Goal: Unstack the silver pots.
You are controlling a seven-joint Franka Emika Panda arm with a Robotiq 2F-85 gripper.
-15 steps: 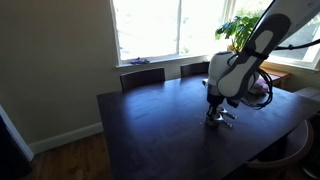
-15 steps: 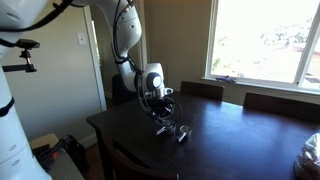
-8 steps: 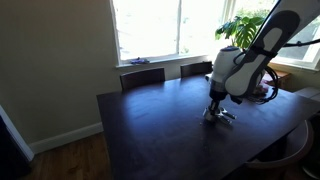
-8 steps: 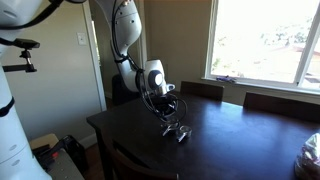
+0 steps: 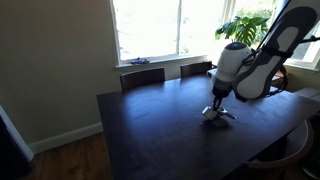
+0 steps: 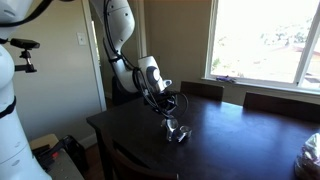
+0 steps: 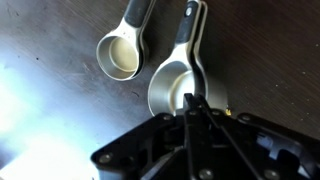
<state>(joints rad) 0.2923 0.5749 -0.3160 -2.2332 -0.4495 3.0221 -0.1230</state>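
Two silver pots show in the wrist view, the smaller mouth-up on the dark tabletop, the larger tilted and raised at the fingers; smaller pot toward the upper left, pale inside; larger pot just beside it, lower and to the right; whether their rims touch cannot be told; both handles run toward the top edge of that view, roughly parallel.

Tool enters from the bottom of the wrist view; fingers pressed together on the near rim of the larger pot, holding it up.

In both exterior views the pots read only as a small shiny cluster under the tool; too small there to count or separate; tool points down at the cluster, directly above it.

Arm is white with black joints; it bends down to the tabletop.

Surroundings: dark chairs tucked at the far edge of the tabletop; bright window behind; leafy plant near the window.
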